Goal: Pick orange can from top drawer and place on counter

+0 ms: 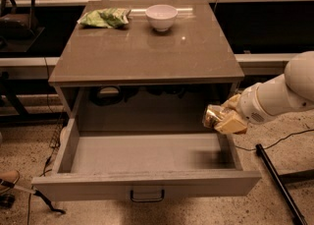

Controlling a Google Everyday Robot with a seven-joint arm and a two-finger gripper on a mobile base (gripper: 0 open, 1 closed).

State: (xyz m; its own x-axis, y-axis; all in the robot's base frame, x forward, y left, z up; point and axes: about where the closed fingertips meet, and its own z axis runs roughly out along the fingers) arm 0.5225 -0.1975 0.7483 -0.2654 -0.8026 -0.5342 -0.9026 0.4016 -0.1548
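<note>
Grasping the orange can [212,116], the fingers [234,124] of the gripper [222,120] are clenched around it. The can is held in the air above the right wall of the open top drawer [147,183], just below the front right corner of the desk [147,54]. A white bowl [161,16] and a green bag [104,17] are seen at the desk's far edge.

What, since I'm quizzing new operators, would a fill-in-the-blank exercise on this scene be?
The claw holds the orange can above the top drawer's ____ wall, as pictured.
The top drawer stands ____.
On the counter, a white bowl sits beside a ____ chip bag.
Missing: right; open; green.
</note>
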